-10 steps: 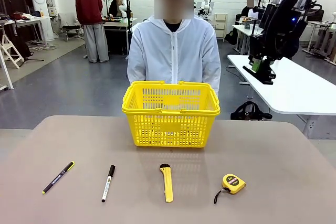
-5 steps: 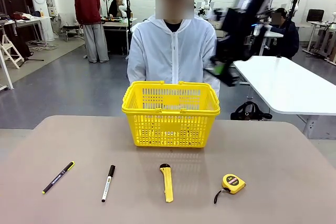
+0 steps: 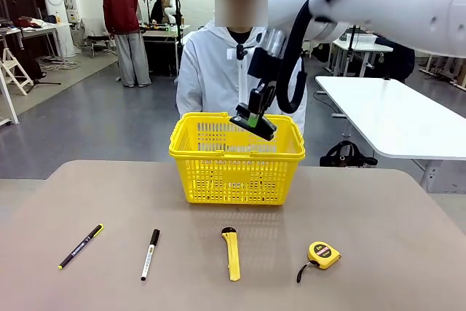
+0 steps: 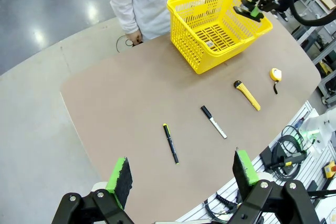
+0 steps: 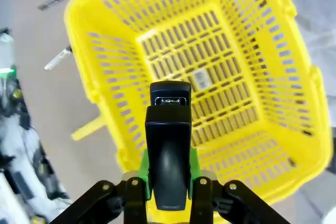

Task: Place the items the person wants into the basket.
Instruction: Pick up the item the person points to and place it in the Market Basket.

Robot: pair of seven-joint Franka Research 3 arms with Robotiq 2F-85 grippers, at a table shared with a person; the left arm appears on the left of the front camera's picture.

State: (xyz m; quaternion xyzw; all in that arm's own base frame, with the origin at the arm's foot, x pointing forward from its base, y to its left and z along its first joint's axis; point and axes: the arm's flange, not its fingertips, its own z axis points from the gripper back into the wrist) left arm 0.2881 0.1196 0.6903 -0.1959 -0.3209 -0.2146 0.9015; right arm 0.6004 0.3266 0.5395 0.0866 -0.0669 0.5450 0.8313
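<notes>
On the table's near left lies the black pen (image 3: 80,246) (image 4: 170,143), with the white marker (image 3: 150,254) (image 4: 213,121) to its right. The yellow basket (image 3: 237,172) (image 4: 210,30) (image 5: 247,51) stands at the far middle with nothing inside, in front of the person (image 3: 240,71) in a white coat. My right gripper (image 3: 253,121) (image 4: 252,10) (image 5: 169,95) hangs partly closed, holding a black object, just above the basket's open top. My left gripper (image 4: 181,174) is open, high above the table and well away from the pens. The person's hands are hidden behind the basket in the front view.
A yellow utility knife (image 3: 231,253) (image 4: 247,95) lies at the near middle and a yellow-and-black tape measure (image 3: 323,255) (image 4: 275,73) at the near right. Bare tabletop (image 3: 87,194) surrounds the pens. A white table (image 3: 408,121) stands behind on the right.
My right arm has swung from the far right leftward and down, and its gripper now hangs over the basket. The pens, knife and tape measure have not moved.
</notes>
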